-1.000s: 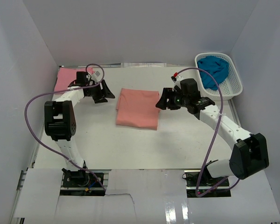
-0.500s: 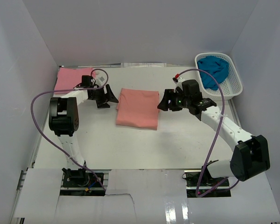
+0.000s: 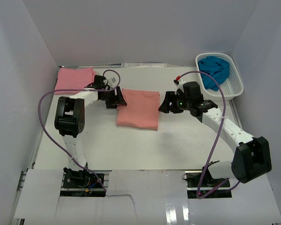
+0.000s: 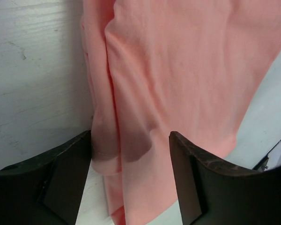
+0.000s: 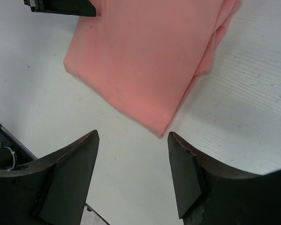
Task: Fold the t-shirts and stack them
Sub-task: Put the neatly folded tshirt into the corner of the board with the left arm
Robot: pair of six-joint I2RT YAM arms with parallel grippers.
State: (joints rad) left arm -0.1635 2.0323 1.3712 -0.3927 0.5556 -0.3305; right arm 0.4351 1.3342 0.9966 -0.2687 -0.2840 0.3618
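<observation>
A folded salmon-orange t-shirt point(image 3: 139, 109) lies mid-table. My left gripper point(image 3: 118, 99) is open at its left edge. In the left wrist view the jaws point(image 4: 130, 173) straddle the layered edge of the shirt point(image 4: 178, 70) without closing on it. My right gripper point(image 3: 164, 104) is open and empty just off the shirt's right edge. In the right wrist view it point(image 5: 133, 159) hovers over bare table near a corner of the shirt point(image 5: 145, 61). A folded lighter pink t-shirt point(image 3: 75, 76) lies at the back left. A teal-blue t-shirt point(image 3: 214, 70) is crumpled in the basket.
A white lattice basket point(image 3: 236, 84) stands at the back right by the wall. White walls close in the table on the left, back and right. Purple cables loop from both arms. The left gripper's finger point(image 5: 61, 7) shows at the top of the right wrist view.
My left gripper has moved right, from beside the pink shirt to the salmon shirt's left edge. The right gripper has barely shifted. Both stay open.
</observation>
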